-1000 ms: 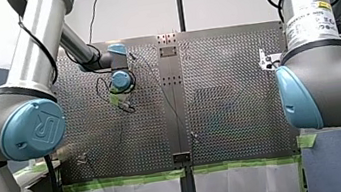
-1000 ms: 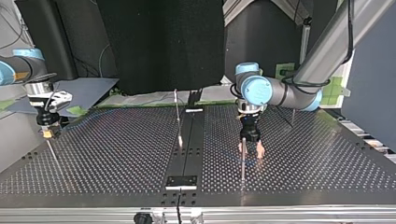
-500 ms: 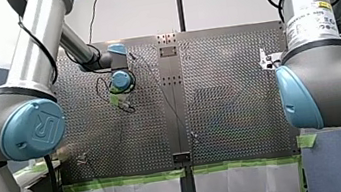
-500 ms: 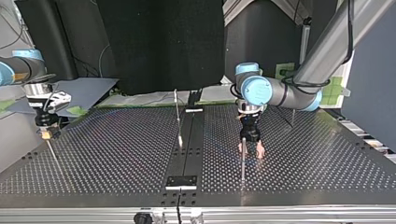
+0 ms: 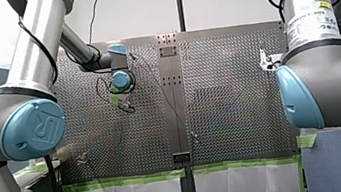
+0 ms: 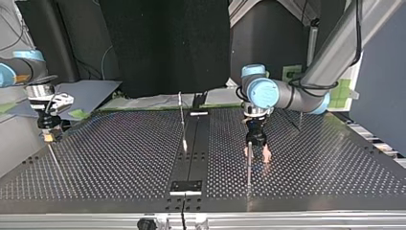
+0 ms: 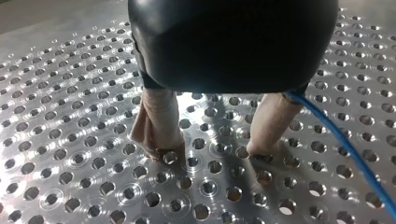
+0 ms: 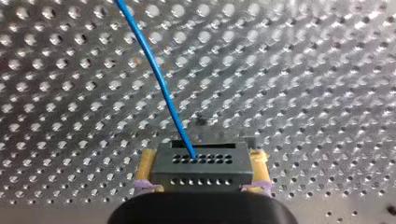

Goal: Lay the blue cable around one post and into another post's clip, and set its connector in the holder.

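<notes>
**Desk:** Front view?
**Photographer:** My left gripper (image 5: 124, 104) points down over the perforated table (image 5: 231, 107), upper left of centre. Its fingers are too small to read here. My right arm (image 5: 328, 84) fills the frame's right side.

**Desk:** Top view?
**Photographer:** Right of centre, my left gripper (image 6: 257, 152) stands fingers-down just beside a thin post (image 6: 249, 170). My right gripper (image 6: 48, 136) hangs low over the table at the far left.

**Desk:** Left wrist view?
**Photographer:** The beige fingers (image 7: 159, 126) are spread wide, tips close to the table, with only bare holes between them. The blue cable (image 7: 345, 144) runs along the outer side of one finger.

**Desk:** Right wrist view?
**Photographer:** The yellow pads (image 8: 145, 168) pinch a dark grey connector (image 8: 201, 165). The thin, bright cable leaves a hole in the connector's face and curves away ahead over the table.
</notes>
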`<control>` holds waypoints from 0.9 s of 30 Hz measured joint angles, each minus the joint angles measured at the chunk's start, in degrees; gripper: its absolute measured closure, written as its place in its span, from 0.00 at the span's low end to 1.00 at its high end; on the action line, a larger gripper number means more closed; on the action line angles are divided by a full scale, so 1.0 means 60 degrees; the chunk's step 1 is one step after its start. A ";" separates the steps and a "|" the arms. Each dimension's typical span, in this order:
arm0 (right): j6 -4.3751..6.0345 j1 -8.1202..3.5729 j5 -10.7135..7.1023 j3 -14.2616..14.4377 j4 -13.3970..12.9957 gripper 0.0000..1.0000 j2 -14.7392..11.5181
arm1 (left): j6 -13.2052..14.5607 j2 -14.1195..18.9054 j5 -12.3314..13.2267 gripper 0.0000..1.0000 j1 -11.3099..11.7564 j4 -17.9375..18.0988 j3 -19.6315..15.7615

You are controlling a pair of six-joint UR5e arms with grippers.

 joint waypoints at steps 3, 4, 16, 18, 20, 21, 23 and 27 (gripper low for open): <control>-0.0008 0.0007 -0.0007 -0.0009 -0.0023 1.00 0.0000 | 0.0001 0.0000 -0.0003 0.00 0.0000 0.0001 0.0000; -0.0007 0.0007 -0.0010 -0.0017 -0.0025 1.00 -0.0004 | 0.0001 0.0000 -0.0006 0.00 0.0000 0.0004 0.0000; 0.0017 -0.0003 -0.0095 -0.0031 -0.0086 1.00 0.0011 | 0.0004 0.0000 -0.0001 0.00 0.0001 0.0013 0.0000; 0.0016 -0.0002 -0.0094 -0.0063 -0.0088 1.00 0.0011 | 0.0004 0.0000 0.0000 0.00 0.0003 0.0018 0.0000; 0.0017 0.0000 -0.0087 -0.0109 -0.0059 1.00 0.0009 | 0.0004 0.0000 0.0001 0.00 0.0010 0.0023 0.0000; 0.0017 0.0000 -0.0090 -0.0121 -0.0051 1.00 0.0011 | 0.0004 0.0000 0.0001 0.00 0.0014 0.0027 0.0000; 0.0017 0.0000 -0.0087 -0.0137 -0.0033 1.00 0.0013 | 0.0005 0.0000 0.0001 0.00 0.0022 0.0034 -0.0001; 0.0017 0.0008 -0.0079 -0.0148 -0.0024 1.00 0.0016 | 0.0006 0.0000 0.0006 0.00 0.0028 0.0040 0.0000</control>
